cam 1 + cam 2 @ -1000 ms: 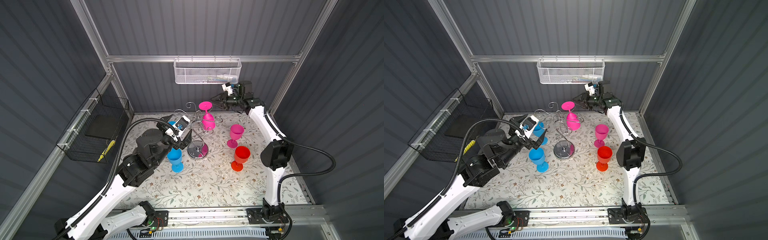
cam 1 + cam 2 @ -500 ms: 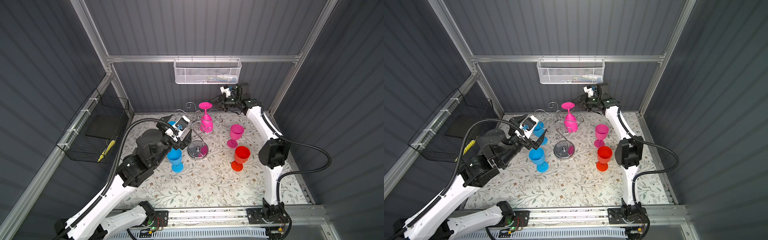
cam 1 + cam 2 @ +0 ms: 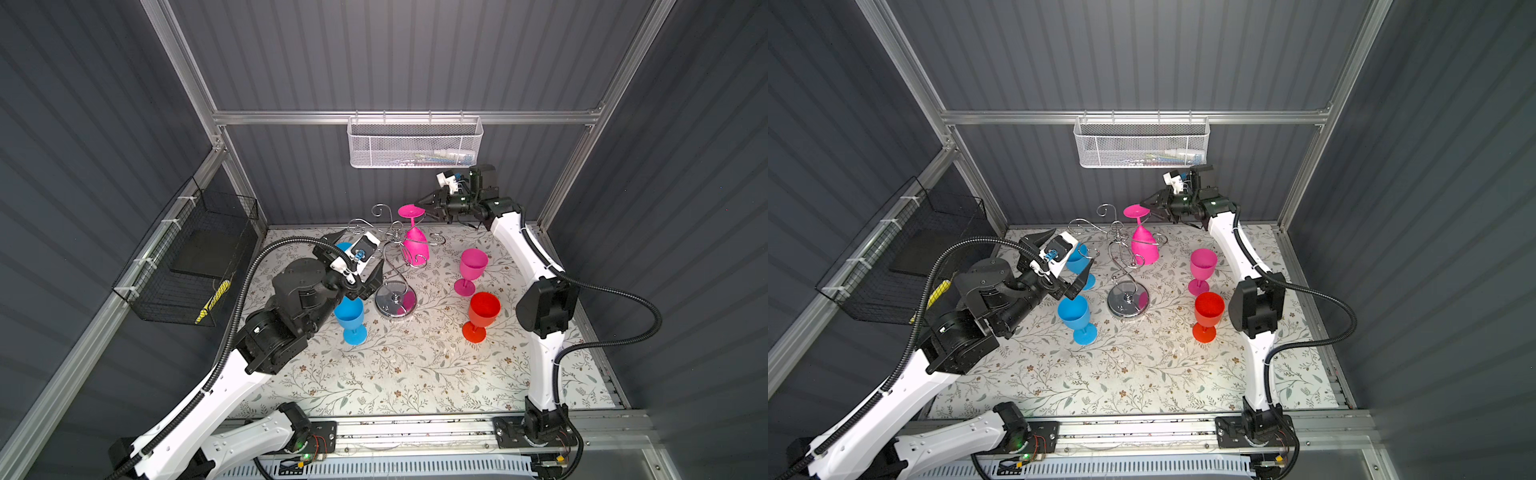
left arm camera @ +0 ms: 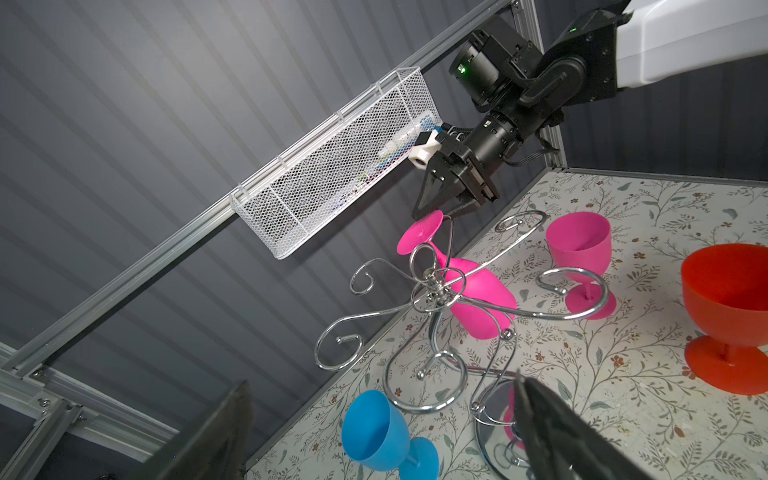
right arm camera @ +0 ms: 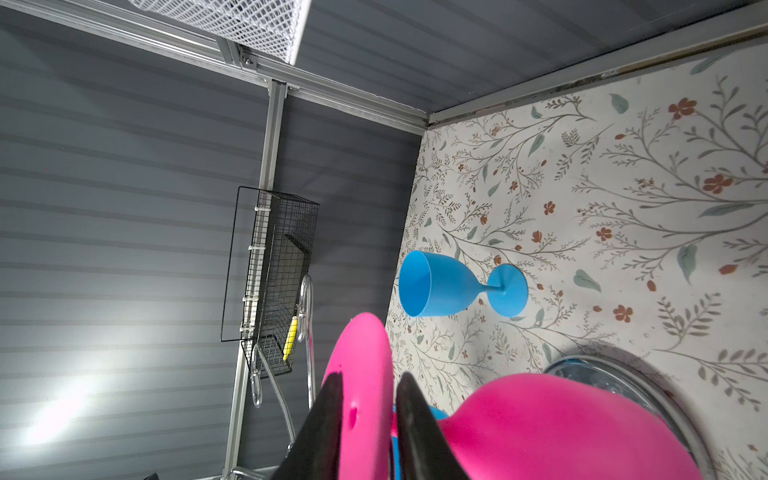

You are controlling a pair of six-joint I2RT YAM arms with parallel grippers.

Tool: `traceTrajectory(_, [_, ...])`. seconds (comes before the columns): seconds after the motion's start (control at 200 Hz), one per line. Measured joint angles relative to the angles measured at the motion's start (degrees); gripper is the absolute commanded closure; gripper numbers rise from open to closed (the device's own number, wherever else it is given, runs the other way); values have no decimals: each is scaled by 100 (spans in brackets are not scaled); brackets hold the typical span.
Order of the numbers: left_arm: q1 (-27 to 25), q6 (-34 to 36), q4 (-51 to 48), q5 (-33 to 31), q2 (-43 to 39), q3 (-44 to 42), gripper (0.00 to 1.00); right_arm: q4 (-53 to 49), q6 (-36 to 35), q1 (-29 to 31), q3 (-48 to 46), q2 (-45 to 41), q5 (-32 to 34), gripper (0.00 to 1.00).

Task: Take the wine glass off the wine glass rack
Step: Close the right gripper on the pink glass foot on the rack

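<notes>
bench (image 3: 415, 374) w/ floral cover fills the lower half of both top views. wine glass rack (image 3: 395, 266) stands mid-frame, pink wine glass (image 3: 415, 243) still hung upside down on it. right tool (image 5: 368, 415) has its jaws still closing on the glass's foot disc; lift-off looks not yet done, then set-down. left tool (image 4: 374, 436) spread wide, empty, nr rack base. no readable labels or writing.
</notes>
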Motion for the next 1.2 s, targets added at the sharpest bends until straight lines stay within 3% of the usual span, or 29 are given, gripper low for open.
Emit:
traceTrajectory(0.71, [0,-35,0,4,-24,-4,0,118,105,4,0,0,-37,100])
traceTrajectory(1.201, [0,-37,-4,70,17,-4,0,221,332,0,0,-24,-37,100])
